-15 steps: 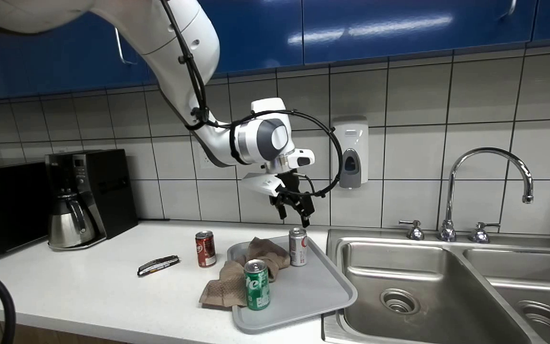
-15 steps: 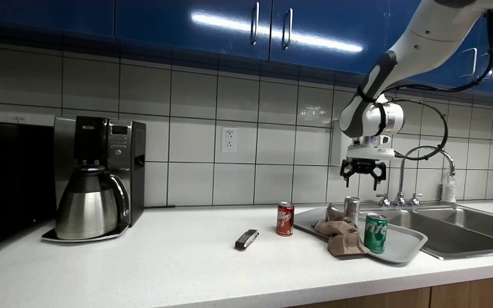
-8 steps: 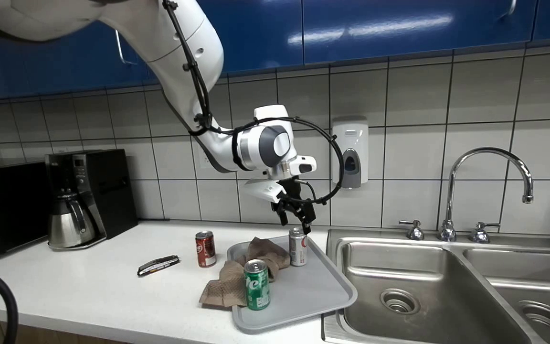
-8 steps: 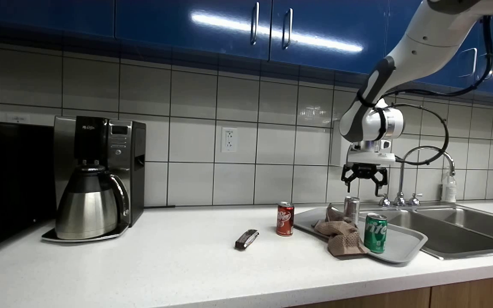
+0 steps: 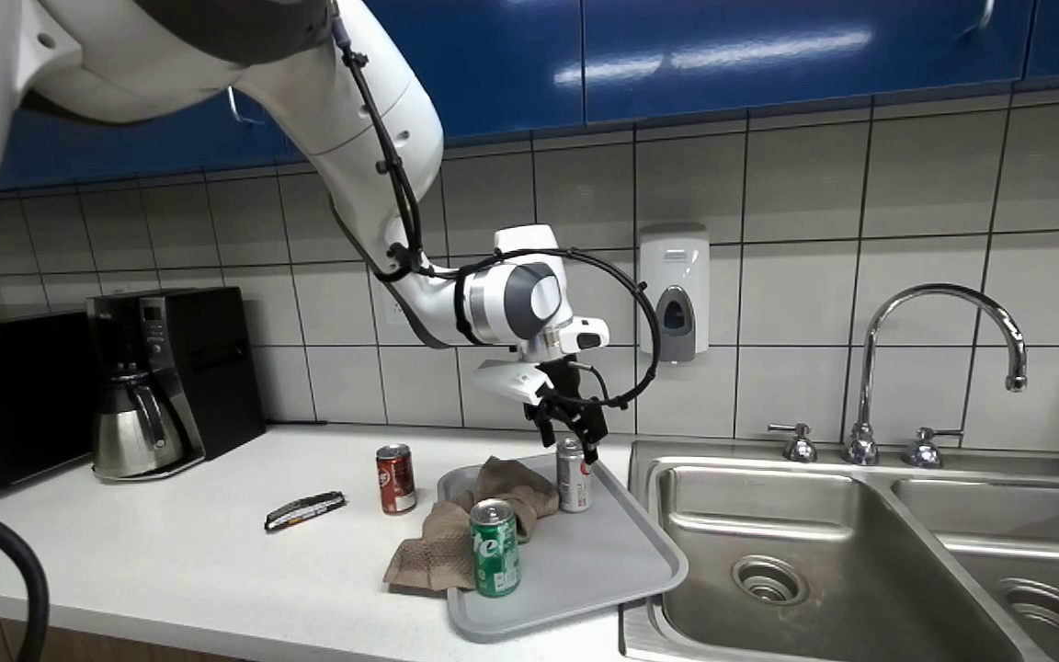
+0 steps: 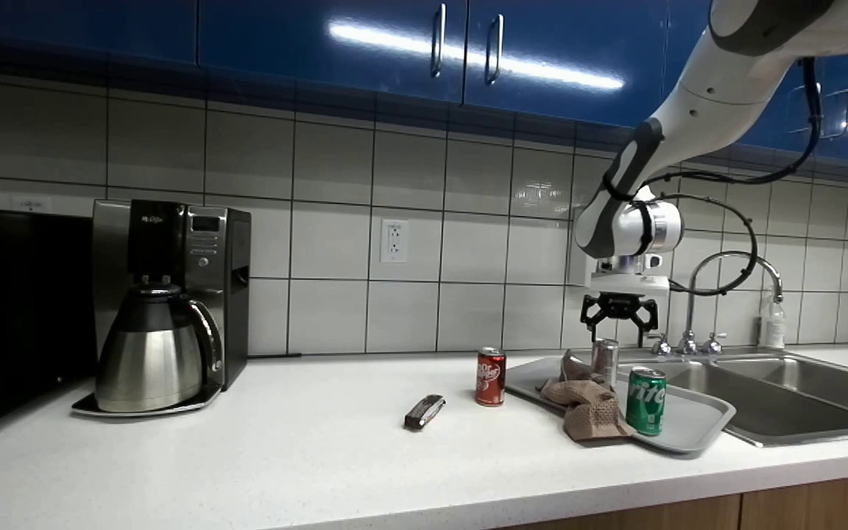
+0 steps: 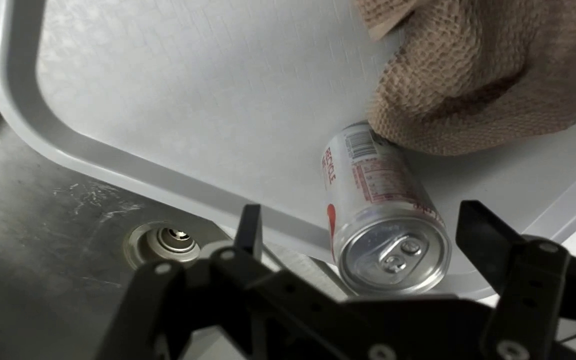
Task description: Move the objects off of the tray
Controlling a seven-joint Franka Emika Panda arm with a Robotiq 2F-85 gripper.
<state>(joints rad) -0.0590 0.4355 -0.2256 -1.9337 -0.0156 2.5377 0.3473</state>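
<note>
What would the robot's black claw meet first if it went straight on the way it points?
Probably the silver can, which shows between the fingers of the open gripper in the wrist view. Depth is unclear; a finger might touch it first.

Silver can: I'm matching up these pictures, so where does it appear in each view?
In an exterior view: silver can, just right of centre, lower half.
In an exterior view: silver can, well right of centre, lower half.
Wrist view: silver can, right of centre, seen from above.
Shared landmark: brown paper towel, next to the can in all three views.
</note>
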